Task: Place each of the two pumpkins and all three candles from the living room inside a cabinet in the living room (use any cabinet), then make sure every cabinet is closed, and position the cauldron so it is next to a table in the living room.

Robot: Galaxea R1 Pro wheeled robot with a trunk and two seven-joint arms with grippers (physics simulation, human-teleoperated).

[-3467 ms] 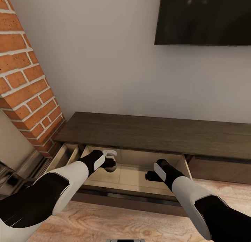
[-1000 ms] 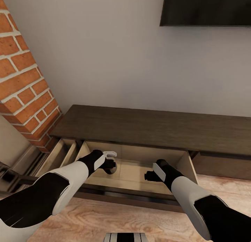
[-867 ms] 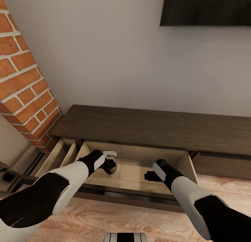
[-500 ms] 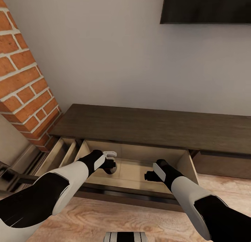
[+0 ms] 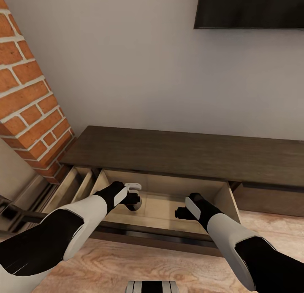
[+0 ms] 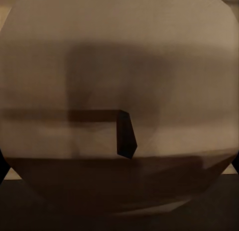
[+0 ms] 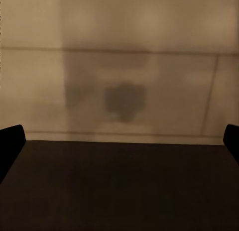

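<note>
Though close and blurred, a tan candle [image 6: 119, 91], wick [image 6: 125, 135] dark.

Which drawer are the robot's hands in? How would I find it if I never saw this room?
Find the black TV on the wall, then look down to the long, low, dark brown cabinet under it. The drawer is pulled out at the front of it, close to the brick wall. It is the wide one with the pale inside, and a narrower open drawer sits beside it, nearer the bricks.
</note>
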